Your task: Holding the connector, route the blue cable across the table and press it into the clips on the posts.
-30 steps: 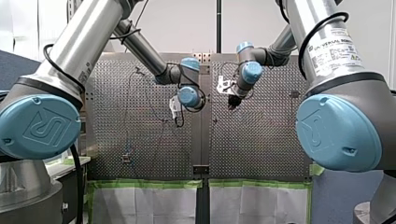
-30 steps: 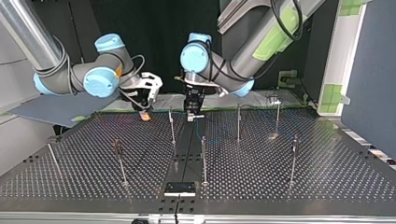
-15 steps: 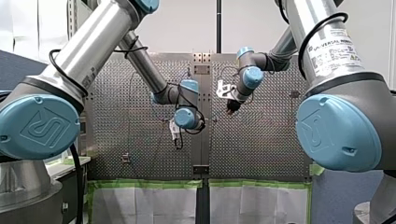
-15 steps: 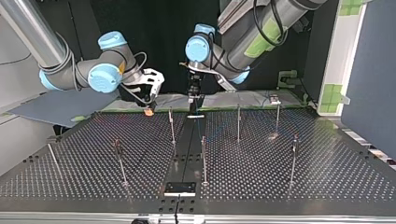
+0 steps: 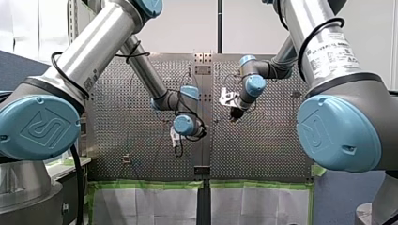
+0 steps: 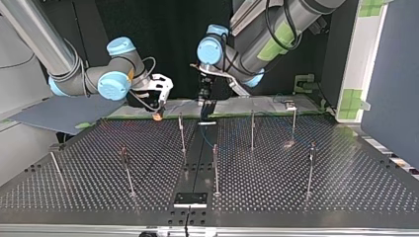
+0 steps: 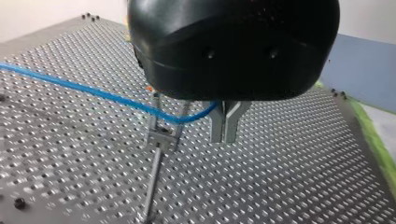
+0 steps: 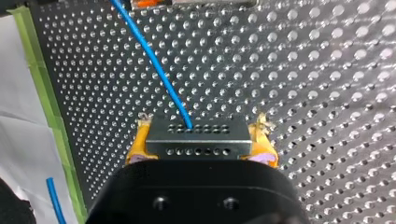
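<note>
1. Cable (image 7: 93,91): runs low over the table (image 7: 289,177), crosses the fork of a clip (image 7: 161,135) on a post (image 7: 152,186), then bends up into my left gripper (image 7: 225,126).
2. Left gripper: metal fingers are pinched together on the cable just past the clip, no gap visible.
3. Right gripper (image 8: 201,145): yellow pads (image 8: 138,144) are clamped on both ends of the connector (image 8: 196,133). The cable leaves the connector's outer face in a straight line, away from the gripper.
4. Step, my read: seating the cable in this clip. It passes in front of both prongs, not between them, and looks above the clip's base. It's not snapped in yet.
5. Push straight down along the post's axis, not sideways. The post is thin and will likely flex.
6. Pinch point should sit close to the clip, so the push goes into the fork instead of bowing the cable.
7. Right arm should feed just enough slack. Too much tension could lift the cable out of the fork or drag the connector through the pads. Too little tension leaves a loop.
8. Before letting go, check the cable is at the fork's bottom and level on both sides.
9. Other posts (image 6: 252,129) stand across the table. In the top view the cable is too faint to trace along them.
</note>
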{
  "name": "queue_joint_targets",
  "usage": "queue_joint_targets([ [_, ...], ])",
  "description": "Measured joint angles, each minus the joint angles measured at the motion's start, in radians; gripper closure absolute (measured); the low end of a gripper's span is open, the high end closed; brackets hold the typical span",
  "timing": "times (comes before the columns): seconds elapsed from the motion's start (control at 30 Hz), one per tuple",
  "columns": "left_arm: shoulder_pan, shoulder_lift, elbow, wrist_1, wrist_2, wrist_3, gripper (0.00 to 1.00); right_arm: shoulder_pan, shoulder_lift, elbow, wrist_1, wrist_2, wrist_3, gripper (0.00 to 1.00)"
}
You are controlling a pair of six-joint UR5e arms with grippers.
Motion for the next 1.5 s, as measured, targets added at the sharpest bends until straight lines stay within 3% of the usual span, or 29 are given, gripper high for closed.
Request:
queue_joint_targets([
  [0.27,0.007,-0.009,0.052,-0.007,0.010,-0.004,0.93,-0.016,0.003,0.000,-0.012,0.000,0.003,1.00],
  [0.63,0.015,-0.083,0.138,-0.042,0.012,-0.002,0.93,-0.034,0.020,0.000,-0.051,-0.015,0.018,1.00],
  [0.93,0.033,-0.089,0.219,-0.086,0.021,0.002,0.93,-0.054,0.042,0.000,-0.075,-0.019,0.019,1.00],
  [1.2,0.062,-0.092,0.263,-0.107,0.044,0.008,0.91,-0.081,0.044,-0.004,-0.107,-0.043,0.036,1.00],
  [1.5,0.089,-0.155,0.335,-0.172,0.060,0.032,0.91,-0.108,0.045,-0.008,-0.124,-0.071,0.046,1.00],
])
